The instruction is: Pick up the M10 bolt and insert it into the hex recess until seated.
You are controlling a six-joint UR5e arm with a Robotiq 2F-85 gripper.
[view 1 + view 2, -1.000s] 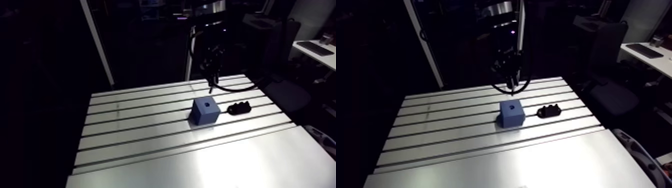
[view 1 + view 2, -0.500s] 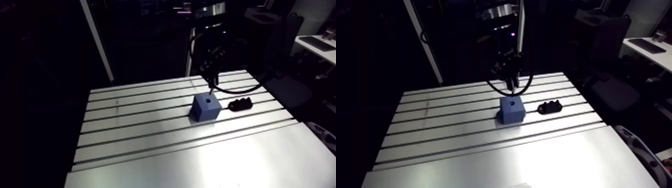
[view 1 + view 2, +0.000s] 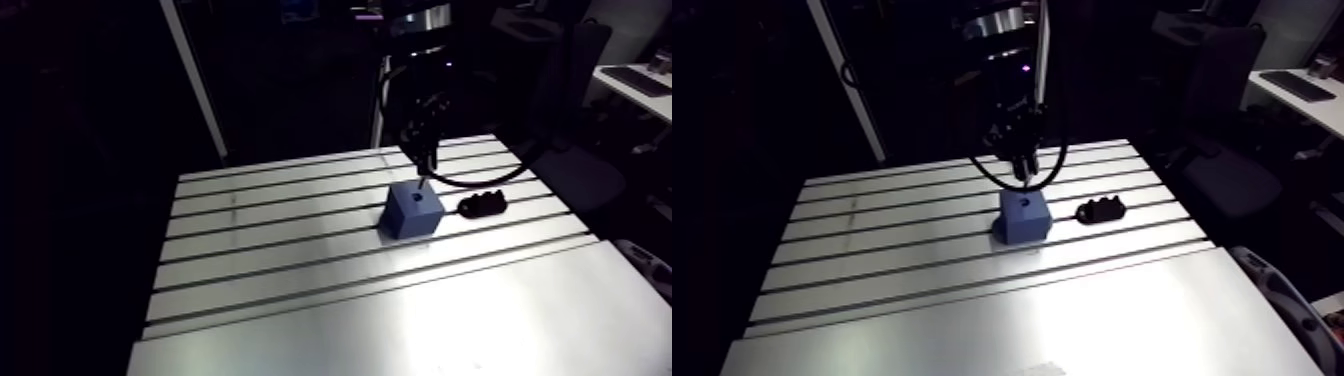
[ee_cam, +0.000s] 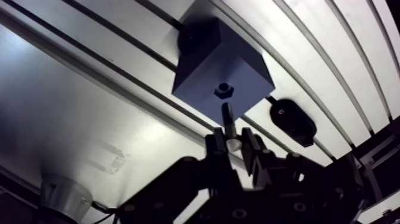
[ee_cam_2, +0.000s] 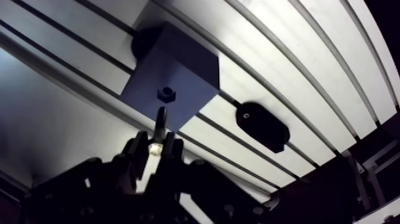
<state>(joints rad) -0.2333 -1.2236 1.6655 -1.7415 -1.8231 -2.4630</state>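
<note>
A blue block [image 3: 411, 212] stands on the slotted table [image 3: 260, 250], with a dark hex recess [image 4: 222, 90] in its top face. My gripper [image 4: 233, 142] is shut on the M10 bolt [image 4: 226, 116], whose thin shank sticks out ahead of the fingertips. The bolt's tip hangs just short of the recess, slightly above the block's top. In the arm view the gripper [image 3: 1019, 170] comes straight down over the block's far edge.
A black oblong holder [image 3: 483, 205] lies on the table just to the right of the block. Dark T-slots run across the table's far half. The near part is a plain bright plate [image 3: 420, 330].
The gripper with the bolt has come toward the block and lower, from behind it to right above its top. The block and the black holder have stayed put.
</note>
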